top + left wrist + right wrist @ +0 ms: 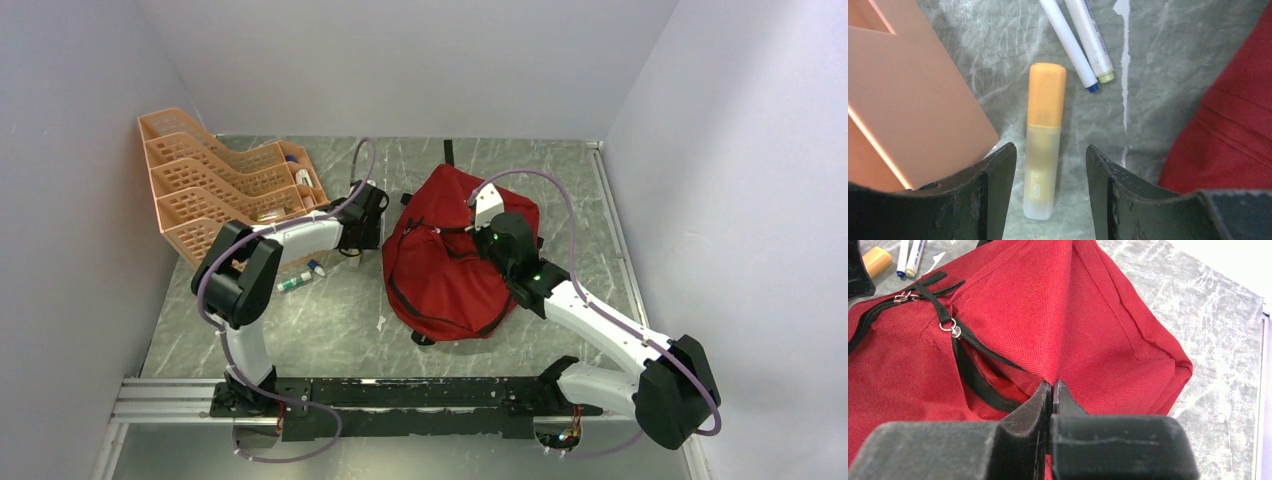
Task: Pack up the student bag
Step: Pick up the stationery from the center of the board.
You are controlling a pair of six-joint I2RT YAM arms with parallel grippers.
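The right gripper [1053, 390] fills the bottom of its wrist view, its two dark jaws clenched together on a fold of red fabric, so it is grasping the student bag [1088, 315] just beside a black zipper [983, 350] that gapes partly open. The cloth rises in a taut ridge from the pinch. Seen from above, the bag lies slumped on the grey marbled table [330, 320], right of centre, with the right arm reaching over it from the near right. The left gripper [1049, 150] hangs low over the table with its jaws released. They stand apart on either side of an orange-capped highlighter [1046, 100] that lies flat between them, and neither jaw touches it. Just beyond the highlighter's cap lie two white pens [1080, 45] side by side. The corner of an orange tray rack [913, 100] sits close on the left of that jaw, and the bag's red edge shows on the right.
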